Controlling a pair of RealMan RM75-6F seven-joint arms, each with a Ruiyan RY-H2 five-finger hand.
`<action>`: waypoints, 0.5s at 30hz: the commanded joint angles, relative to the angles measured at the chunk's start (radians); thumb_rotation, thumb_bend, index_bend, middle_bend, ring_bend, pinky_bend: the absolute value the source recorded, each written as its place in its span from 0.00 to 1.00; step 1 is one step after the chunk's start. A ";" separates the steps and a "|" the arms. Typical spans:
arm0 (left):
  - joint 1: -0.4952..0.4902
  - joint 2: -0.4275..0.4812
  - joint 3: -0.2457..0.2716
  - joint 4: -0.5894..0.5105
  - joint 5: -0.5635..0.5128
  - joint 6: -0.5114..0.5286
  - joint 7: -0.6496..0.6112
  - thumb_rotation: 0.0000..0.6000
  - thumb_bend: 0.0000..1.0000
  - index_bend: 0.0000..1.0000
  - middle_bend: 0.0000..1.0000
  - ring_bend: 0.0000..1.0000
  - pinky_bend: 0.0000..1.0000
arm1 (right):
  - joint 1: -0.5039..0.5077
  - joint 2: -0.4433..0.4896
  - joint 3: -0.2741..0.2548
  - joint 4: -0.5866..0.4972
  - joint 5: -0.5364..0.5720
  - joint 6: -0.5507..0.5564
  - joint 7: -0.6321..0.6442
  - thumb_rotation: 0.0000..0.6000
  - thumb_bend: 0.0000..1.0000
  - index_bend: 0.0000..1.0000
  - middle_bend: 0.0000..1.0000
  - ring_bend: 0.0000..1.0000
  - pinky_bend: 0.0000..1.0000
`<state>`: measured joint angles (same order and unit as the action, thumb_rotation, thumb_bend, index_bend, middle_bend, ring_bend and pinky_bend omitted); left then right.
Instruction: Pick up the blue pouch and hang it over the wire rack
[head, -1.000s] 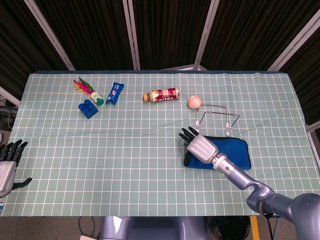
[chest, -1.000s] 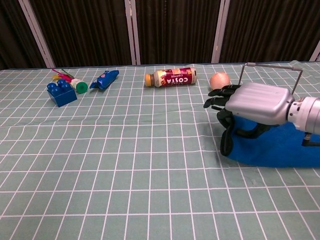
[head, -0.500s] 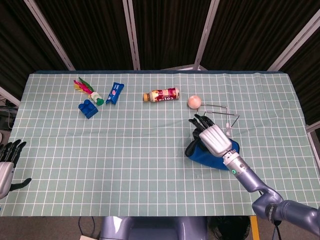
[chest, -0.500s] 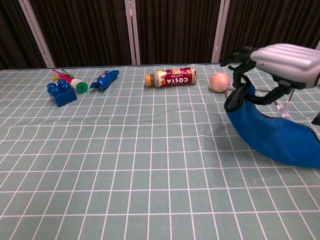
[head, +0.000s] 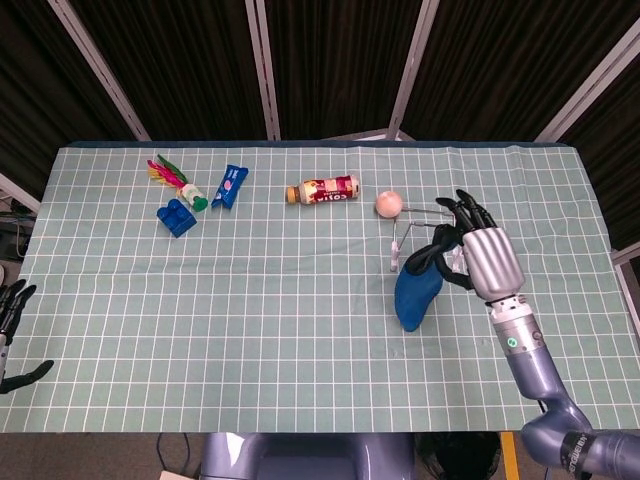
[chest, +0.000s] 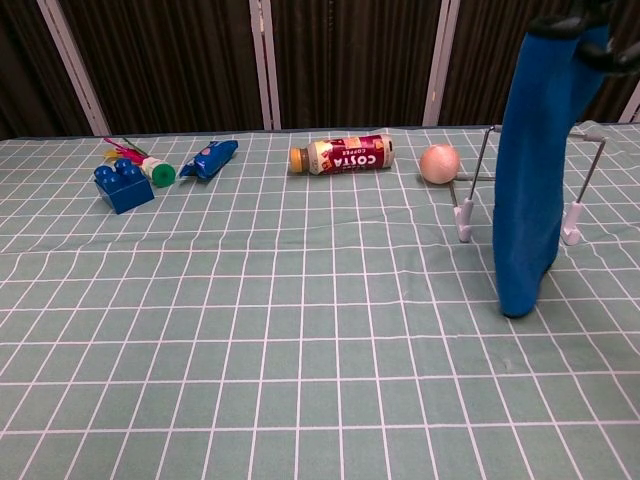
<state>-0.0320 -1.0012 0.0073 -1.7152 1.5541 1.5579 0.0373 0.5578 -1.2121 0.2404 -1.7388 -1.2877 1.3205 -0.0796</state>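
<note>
Dark curtain panels with pale metal posts close off the far side of a table covered by a green cloth with a white grid (head: 300, 330). At the table's right, the right hand (head: 488, 258), silver-backed with black fingers, grips the top end of the blue fabric pouch (head: 413, 288), its fingers clamped on the fabric. The pouch hangs down limp and long, its lower end at or just above the cloth; contact cannot be made out. In the chest view only a few dark fingertips (chest: 560, 22) show at the top edge, the rest of that hand being cut off. The pouch hangs in front of the thin wire rack (chest: 582, 190), hiding its middle, so only its end legs and white feet show. A small peach-coloured ball (head: 388, 204) sits just left of the rack, and a brown-labelled bottle (head: 322, 190) lies on its side further left. Near the far left lie a blue wrapped packet (head: 229, 185), a blue toy brick (head: 177, 216) and a feathered shuttlecock (head: 176, 180). The left hand (head: 12, 330) shows only at the left edge, mostly cut off, its dark fingers apart and holding nothing.
</note>
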 joint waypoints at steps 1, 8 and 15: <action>0.010 0.015 0.006 -0.005 0.021 0.020 -0.027 1.00 0.00 0.00 0.00 0.00 0.00 | -0.033 0.058 0.061 -0.126 0.073 0.074 -0.114 1.00 0.51 0.71 0.14 0.00 0.18; 0.022 0.040 0.007 -0.001 0.033 0.041 -0.087 1.00 0.00 0.00 0.00 0.00 0.00 | -0.032 0.100 0.133 -0.301 0.269 0.141 -0.352 1.00 0.54 0.72 0.14 0.00 0.18; 0.029 0.049 0.009 0.001 0.042 0.049 -0.107 1.00 0.00 0.00 0.00 0.00 0.00 | -0.018 0.072 0.147 -0.354 0.335 0.198 -0.461 1.00 0.55 0.73 0.14 0.00 0.19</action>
<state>-0.0032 -0.9519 0.0162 -1.7139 1.5960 1.6066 -0.0699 0.5357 -1.1333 0.3815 -2.0807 -0.9659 1.5070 -0.5224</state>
